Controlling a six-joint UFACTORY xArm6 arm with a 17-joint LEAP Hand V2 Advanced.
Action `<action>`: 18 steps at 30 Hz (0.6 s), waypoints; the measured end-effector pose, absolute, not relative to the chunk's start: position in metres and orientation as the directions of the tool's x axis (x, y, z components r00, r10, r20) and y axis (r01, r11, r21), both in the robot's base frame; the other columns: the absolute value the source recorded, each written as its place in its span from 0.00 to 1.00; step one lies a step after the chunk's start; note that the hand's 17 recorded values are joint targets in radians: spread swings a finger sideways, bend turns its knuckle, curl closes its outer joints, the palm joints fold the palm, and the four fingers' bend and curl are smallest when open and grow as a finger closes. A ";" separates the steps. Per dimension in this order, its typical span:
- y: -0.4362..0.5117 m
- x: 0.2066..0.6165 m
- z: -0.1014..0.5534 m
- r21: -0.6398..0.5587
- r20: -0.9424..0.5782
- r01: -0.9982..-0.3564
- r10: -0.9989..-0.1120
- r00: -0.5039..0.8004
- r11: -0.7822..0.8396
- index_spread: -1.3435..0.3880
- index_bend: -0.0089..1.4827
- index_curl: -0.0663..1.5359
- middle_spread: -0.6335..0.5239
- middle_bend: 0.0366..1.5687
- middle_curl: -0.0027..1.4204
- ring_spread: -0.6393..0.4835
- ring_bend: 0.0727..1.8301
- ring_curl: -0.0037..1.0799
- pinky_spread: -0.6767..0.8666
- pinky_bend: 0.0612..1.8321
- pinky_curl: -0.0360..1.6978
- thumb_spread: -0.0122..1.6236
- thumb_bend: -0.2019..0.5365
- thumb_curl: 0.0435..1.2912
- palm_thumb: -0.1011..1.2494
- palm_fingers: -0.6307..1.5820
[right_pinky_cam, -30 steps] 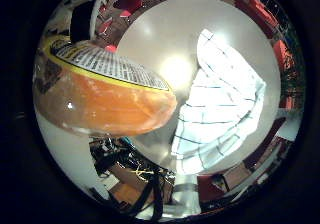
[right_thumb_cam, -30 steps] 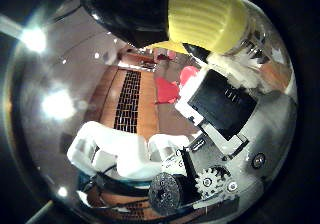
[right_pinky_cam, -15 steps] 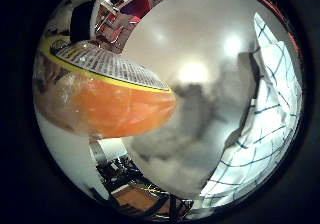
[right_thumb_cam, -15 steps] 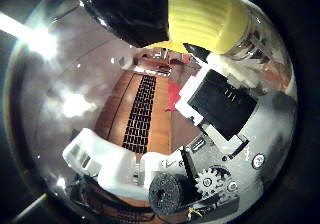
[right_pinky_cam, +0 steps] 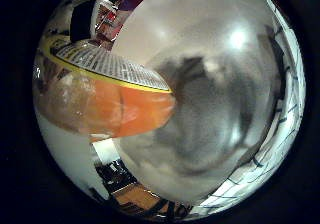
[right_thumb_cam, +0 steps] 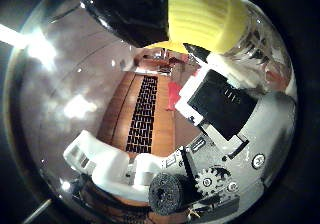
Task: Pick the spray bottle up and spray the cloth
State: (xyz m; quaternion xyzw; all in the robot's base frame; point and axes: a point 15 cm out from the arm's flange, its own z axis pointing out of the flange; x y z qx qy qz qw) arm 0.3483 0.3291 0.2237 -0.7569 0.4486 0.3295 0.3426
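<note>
Fingers [right_thumb_cam: 220, 109] grip the spray bottle [right_pinky_cam: 115, 109], lowering it to the table; cloth [right_pinky_cam: 280, 154] at right edge.

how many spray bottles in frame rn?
1. The spray bottle, orange liquid inside, sits close against the palm in the hand, over the white table; its yellow collar and black head appear in the thumb-side view. The cloth lies nearby. Others may be out of view.
</note>
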 end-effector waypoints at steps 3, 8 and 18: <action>0.328 0.347 0.221 -0.220 -0.803 -0.902 -0.456 0.384 -0.372 0.66 0.69 0.48 0.49 0.82 0.40 0.43 0.76 0.53 0.28 0.51 0.69 0.54 0.23 0.52 0.76 0.81; 0.329 0.343 0.218 -0.229 -0.798 -0.890 -0.447 0.404 -0.395 0.63 0.52 0.47 0.48 0.77 0.39 0.40 0.70 0.50 0.23 0.53 0.61 0.46 0.23 0.53 0.73 0.77; 0.323 0.341 0.218 -0.242 -0.771 -0.868 -0.457 0.444 -0.434 0.56 0.15 0.43 0.42 0.63 0.41 0.35 0.70 0.52 0.16 0.53 0.54 0.48 0.23 0.50 0.72 0.54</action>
